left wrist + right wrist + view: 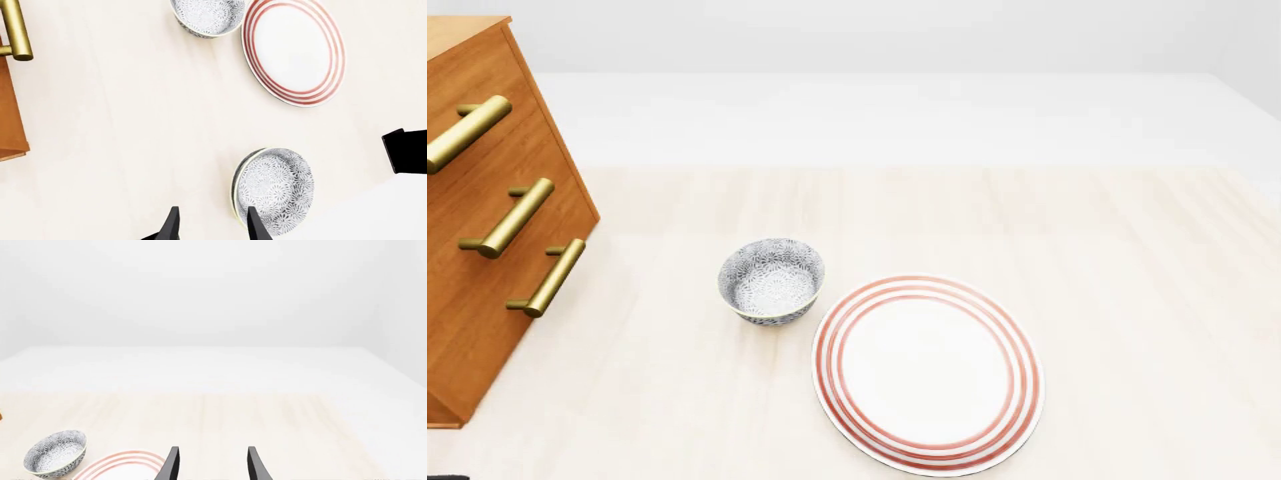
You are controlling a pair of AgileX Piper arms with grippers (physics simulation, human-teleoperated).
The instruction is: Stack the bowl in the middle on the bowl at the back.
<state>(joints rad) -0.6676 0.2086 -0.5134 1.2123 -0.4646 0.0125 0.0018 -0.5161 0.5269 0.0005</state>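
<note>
Fingers of the left gripper [211, 225] are spread and empty beside the stacked bowls; the right gripper [211, 464] is held parted, idle.

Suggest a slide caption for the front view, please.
One floral bowl stands beside the red-ringed plate, wooden drawers at left.

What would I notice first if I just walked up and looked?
Probably the big plate with red rings, lying flat near the front of the table. Just left of it stands a small flowery bowl, and a wooden dresser with gold handles fills the left side. The left wrist view shows two stacked bowls near the left pincer.
</note>
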